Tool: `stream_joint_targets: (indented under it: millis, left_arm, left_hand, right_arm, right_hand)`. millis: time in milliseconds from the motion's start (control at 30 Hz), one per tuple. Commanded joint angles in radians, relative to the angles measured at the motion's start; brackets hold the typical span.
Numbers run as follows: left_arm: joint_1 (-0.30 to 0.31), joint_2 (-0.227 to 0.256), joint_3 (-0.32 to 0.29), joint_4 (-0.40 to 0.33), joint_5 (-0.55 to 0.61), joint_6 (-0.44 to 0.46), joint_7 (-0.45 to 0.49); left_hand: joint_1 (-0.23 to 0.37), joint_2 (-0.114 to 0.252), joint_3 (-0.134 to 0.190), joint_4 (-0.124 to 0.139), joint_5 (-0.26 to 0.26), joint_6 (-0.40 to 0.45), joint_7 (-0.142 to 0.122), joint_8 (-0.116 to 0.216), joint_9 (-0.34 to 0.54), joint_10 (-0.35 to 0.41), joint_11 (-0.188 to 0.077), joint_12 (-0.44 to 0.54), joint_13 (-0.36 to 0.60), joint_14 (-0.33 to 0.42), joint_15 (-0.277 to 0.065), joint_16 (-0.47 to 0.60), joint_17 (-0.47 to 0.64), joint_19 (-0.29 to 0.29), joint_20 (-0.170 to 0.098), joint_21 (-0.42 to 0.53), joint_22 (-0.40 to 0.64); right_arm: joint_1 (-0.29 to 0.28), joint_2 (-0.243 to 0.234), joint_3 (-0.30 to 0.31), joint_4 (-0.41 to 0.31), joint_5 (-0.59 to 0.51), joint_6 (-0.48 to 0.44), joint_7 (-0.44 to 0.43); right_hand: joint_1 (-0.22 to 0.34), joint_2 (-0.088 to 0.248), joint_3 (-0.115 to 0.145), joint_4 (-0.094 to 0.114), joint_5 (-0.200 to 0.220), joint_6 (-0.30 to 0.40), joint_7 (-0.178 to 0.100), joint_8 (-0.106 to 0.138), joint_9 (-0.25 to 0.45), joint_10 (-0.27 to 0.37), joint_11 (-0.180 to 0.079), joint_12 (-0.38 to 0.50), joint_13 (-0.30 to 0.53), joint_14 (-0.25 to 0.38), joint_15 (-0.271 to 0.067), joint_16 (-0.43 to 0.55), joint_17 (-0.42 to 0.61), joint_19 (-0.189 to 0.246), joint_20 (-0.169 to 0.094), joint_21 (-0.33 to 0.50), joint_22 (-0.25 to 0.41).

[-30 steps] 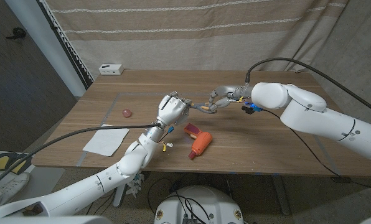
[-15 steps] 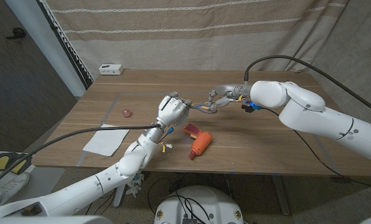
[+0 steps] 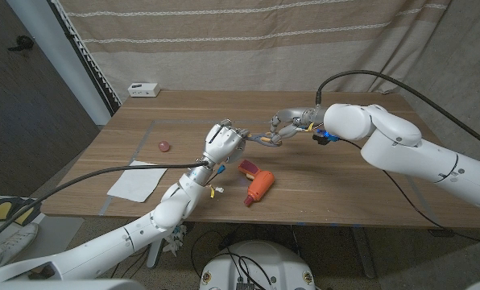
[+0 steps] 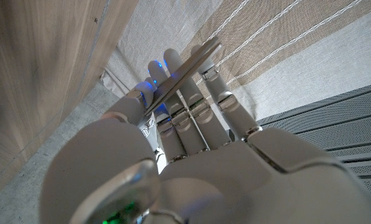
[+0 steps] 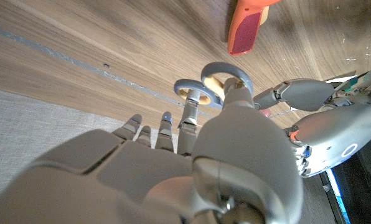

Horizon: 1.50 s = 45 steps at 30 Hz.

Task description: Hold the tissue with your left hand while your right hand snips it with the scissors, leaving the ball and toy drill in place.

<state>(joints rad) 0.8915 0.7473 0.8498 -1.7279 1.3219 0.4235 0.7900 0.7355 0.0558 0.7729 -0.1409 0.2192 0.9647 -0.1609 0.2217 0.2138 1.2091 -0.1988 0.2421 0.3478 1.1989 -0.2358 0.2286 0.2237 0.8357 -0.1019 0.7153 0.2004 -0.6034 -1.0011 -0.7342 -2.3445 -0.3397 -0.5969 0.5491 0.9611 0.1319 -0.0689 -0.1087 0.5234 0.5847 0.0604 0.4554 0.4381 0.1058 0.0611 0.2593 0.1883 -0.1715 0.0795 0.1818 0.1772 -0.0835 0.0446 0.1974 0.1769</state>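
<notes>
The scissors [image 3: 266,138] hang above the table's middle, between my two hands. My left hand [image 3: 224,142] is curled around the blade end, and a blade [image 4: 187,68] crosses its fingers in the left wrist view. My right hand [image 3: 287,123] grips the grey handle loops [image 5: 211,83] from the other side, with my left hand [image 5: 319,124] just beyond. The white tissue [image 3: 135,181] lies flat near the table's front left, apart from both hands. A pink ball [image 3: 163,146] sits behind it. The orange and red toy drill [image 3: 257,184] lies below the scissors, and its red part [image 5: 246,26] also shows in the right wrist view.
A small white box [image 3: 143,89] stands at the table's far left corner. Tape lines [image 3: 147,133] mark the wood on the left side. A striped curtain hangs behind the table. The table's front edge [image 3: 320,219] runs just in front of the drill.
My right hand has closed slightly on the scissor handles. The left hand, tissue, ball and drill have stayed put.
</notes>
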Motion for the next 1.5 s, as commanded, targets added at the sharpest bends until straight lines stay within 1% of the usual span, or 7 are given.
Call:
stream_joint_targets:
  millis: [33, 233, 400, 500, 667, 900, 1500]
  left_arm:
    - [0.005, -0.002, 0.001, -0.008, 0.006, 0.008, -0.002]
    - [0.008, -0.001, 0.001, -0.013, 0.007, 0.008, -0.011]
    - [0.01, -0.002, 0.001, -0.01, 0.006, 0.007, -0.008]
    - [0.011, -0.002, 0.001, -0.011, 0.004, 0.006, -0.007]
    - [0.013, -0.004, 0.0, -0.01, 0.003, 0.007, -0.003]
    - [0.023, -0.009, 0.0, -0.012, -0.011, 0.008, -0.005]
    - [0.028, -0.011, 0.0, -0.017, -0.01, 0.012, -0.004]
  left_hand:
    - [0.002, 0.007, 0.001, -0.006, 0.002, 0.006, -0.001, 0.0, -0.001, 0.014, -0.007, 0.003, 0.001, 0.009, -0.001, -0.002, 0.0, -0.001, -0.079, 0.007, 0.0]
    - [0.002, 0.008, 0.001, -0.005, 0.002, 0.012, 0.005, 0.003, -0.001, 0.014, -0.007, 0.002, 0.0, 0.009, -0.001, -0.002, -0.001, -0.001, -0.08, 0.009, -0.001]
    - [0.003, 0.007, 0.001, -0.006, 0.002, 0.015, 0.006, 0.004, -0.001, 0.015, -0.007, 0.003, 0.0, 0.009, -0.001, -0.003, -0.001, -0.001, -0.08, 0.009, -0.001]
    - [0.003, 0.007, 0.001, -0.006, 0.002, 0.014, 0.005, 0.003, -0.001, 0.015, -0.007, 0.003, 0.001, 0.009, -0.001, -0.003, -0.001, -0.002, -0.08, 0.01, -0.001]
    - [0.003, 0.006, 0.001, -0.006, 0.002, 0.013, 0.004, 0.002, -0.001, 0.015, -0.007, 0.003, 0.001, 0.009, -0.001, -0.003, -0.001, -0.002, -0.08, 0.01, -0.001]
    - [0.003, 0.005, 0.001, -0.006, 0.002, 0.013, 0.006, 0.002, -0.002, 0.015, -0.007, 0.003, 0.001, 0.01, -0.001, -0.003, -0.001, -0.003, -0.08, 0.011, -0.001]
    - [0.003, 0.004, 0.001, -0.005, 0.002, 0.017, 0.0, 0.003, -0.002, 0.016, -0.007, 0.002, 0.001, 0.009, -0.001, -0.004, -0.002, -0.005, -0.08, 0.013, -0.002]
  right_arm:
    - [-0.01, -0.005, 0.005, -0.007, -0.036, 0.011, 0.017]
    - [0.019, 0.003, -0.011, 0.005, -0.056, 0.012, 0.075]
    - [0.02, 0.007, -0.009, 0.007, -0.059, 0.015, 0.092]
    - [0.025, 0.01, -0.011, 0.009, -0.065, 0.017, 0.105]
    - [0.028, 0.013, -0.009, 0.009, -0.067, 0.015, 0.12]
    - [0.024, 0.007, 0.004, 0.007, -0.055, 0.022, 0.13]
    - [0.044, 0.011, -0.009, 0.008, -0.077, 0.027, 0.179]
  right_hand:
    - [0.014, 0.0, -0.008, -0.004, 0.0, 0.025, -0.001, 0.009, -0.005, 0.026, -0.002, 0.014, 0.001, -0.023, -0.01, 0.008, 0.001, 0.007, 0.001, 0.007, 0.001]
    - [0.024, 0.0, -0.01, -0.008, 0.0, 0.014, 0.002, -0.002, -0.012, 0.028, -0.003, 0.013, 0.001, -0.023, -0.01, 0.006, 0.001, 0.006, 0.001, 0.005, 0.001]
    - [0.03, 0.001, -0.012, -0.009, 0.0, 0.0, 0.0, -0.014, -0.018, 0.026, -0.004, 0.011, 0.001, -0.024, -0.013, 0.004, 0.001, 0.004, -0.001, 0.003, 0.001]
    - [0.034, 0.002, -0.014, -0.01, 0.001, -0.006, 0.009, -0.02, -0.023, 0.024, -0.001, 0.009, 0.001, -0.024, -0.011, 0.003, 0.001, 0.004, 0.002, 0.002, 0.001]
    - [0.039, 0.003, -0.018, -0.01, 0.001, -0.021, 0.003, -0.033, -0.03, 0.018, -0.003, 0.005, 0.001, -0.031, -0.014, 0.0, 0.002, 0.0, -0.004, 0.0, 0.001]
    - [0.04, 0.003, -0.022, -0.008, 0.0, -0.024, 0.004, -0.04, -0.035, 0.019, -0.003, 0.004, 0.001, -0.036, -0.013, -0.001, 0.002, -0.004, -0.007, -0.002, 0.002]
    - [0.047, 0.008, -0.035, -0.002, -0.003, -0.033, 0.001, -0.06, -0.05, 0.012, -0.003, -0.004, 0.002, -0.043, -0.01, 0.0, 0.002, -0.01, -0.005, -0.002, 0.002]
